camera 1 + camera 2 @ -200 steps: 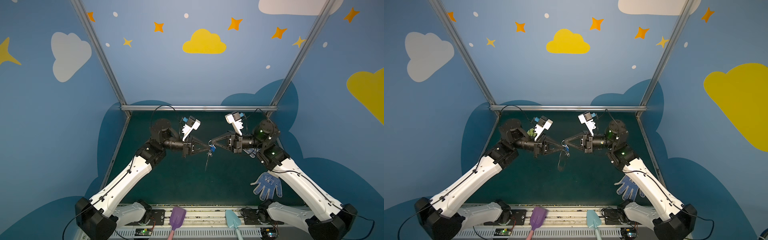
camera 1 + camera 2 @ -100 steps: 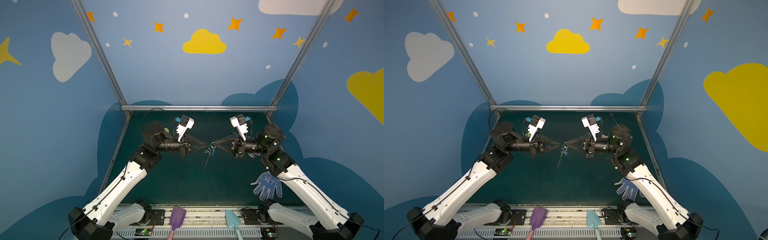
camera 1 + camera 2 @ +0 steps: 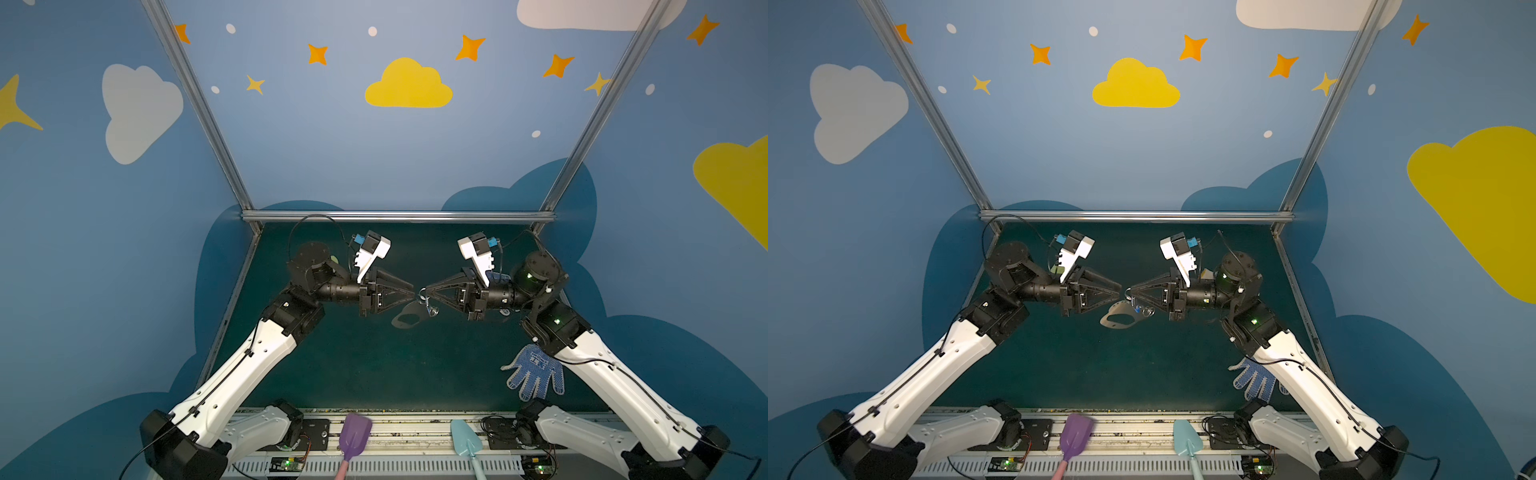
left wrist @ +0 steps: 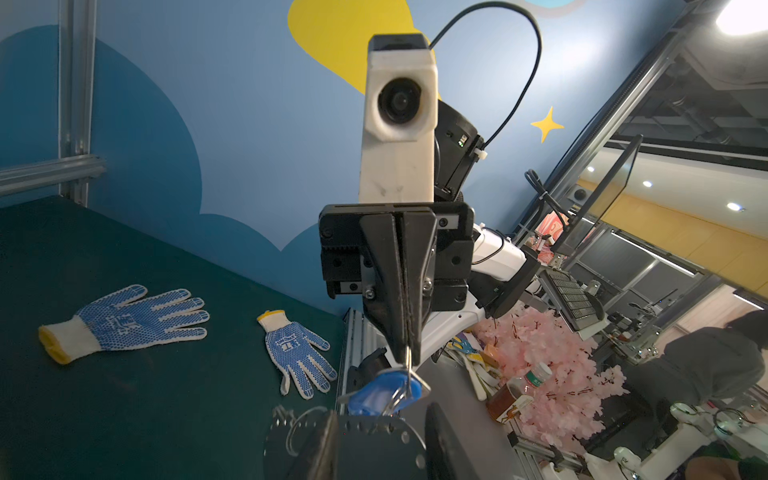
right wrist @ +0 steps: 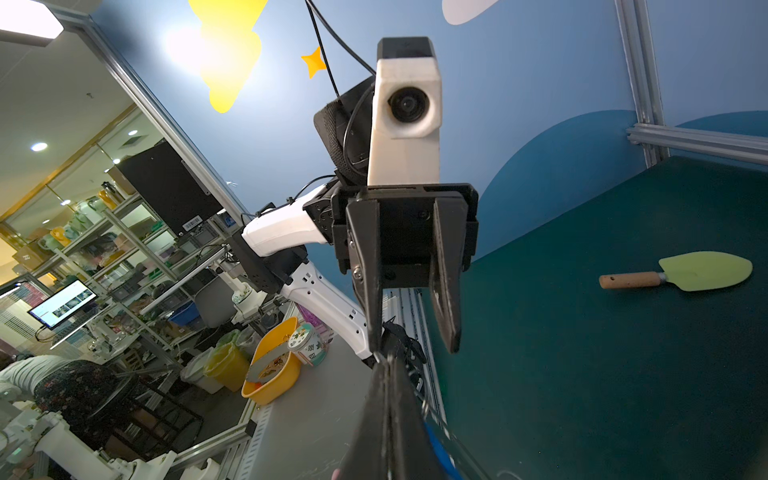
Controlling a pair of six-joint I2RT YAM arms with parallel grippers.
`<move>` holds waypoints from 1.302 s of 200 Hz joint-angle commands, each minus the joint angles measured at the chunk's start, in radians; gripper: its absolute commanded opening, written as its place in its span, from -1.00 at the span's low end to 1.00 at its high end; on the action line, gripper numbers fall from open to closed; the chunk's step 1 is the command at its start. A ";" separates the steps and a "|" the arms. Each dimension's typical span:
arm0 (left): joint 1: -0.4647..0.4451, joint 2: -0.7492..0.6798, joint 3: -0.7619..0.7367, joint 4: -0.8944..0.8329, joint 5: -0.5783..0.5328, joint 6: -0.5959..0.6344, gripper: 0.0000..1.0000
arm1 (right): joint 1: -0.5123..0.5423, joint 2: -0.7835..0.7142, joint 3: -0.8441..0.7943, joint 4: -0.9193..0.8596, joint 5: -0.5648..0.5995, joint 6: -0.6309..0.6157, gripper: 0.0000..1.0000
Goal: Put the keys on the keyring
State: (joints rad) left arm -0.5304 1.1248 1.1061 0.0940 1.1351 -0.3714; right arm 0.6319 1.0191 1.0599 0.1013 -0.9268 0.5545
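Keyring (image 3: 415, 309) has been tipped flat since a second ago, left gripper (image 3: 413, 294) released, keys (image 4: 382, 392) clamped by right gripper (image 4: 409, 358).

Keys (image 4: 384, 392): blue oblong tag plus thin silver bits on a small split ring. The ring is pinched edge-on at the right gripper (image 4: 409, 359) tip, and the tag dangles tilted under it. Single keys are too small to count.

Keyring (image 3: 408, 319): flat grey plate with a big oval cutout and a row of small holes. Small metal rings are bunched at its 2 o'clock edge in both top views. It sits at 7 o'clock of the keys, just beside them, broad face up. Can't tell if tag and plate touch.
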 commanded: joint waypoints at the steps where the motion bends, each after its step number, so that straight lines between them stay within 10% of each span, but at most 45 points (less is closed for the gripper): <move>1: -0.001 0.007 0.040 -0.016 0.093 0.005 -0.40 | -0.003 0.002 0.026 0.051 -0.030 0.024 -1.00; 116: -0.040 0.038 0.072 -0.092 0.103 0.061 -0.52 | -0.014 0.043 0.042 0.162 -0.071 0.126 -1.00; 188: -0.054 0.061 0.089 -0.114 0.092 0.083 -0.92 | -0.014 0.042 0.043 0.173 -0.075 0.133 -1.00; 260: -0.027 -0.049 0.013 -0.093 -0.126 0.104 -0.93 | -0.015 -0.007 0.036 0.066 -0.025 0.020 -1.00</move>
State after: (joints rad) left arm -0.5766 1.1412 1.1503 -0.0341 1.1160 -0.2775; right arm 0.6197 1.0550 1.0634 0.1917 -0.9718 0.6353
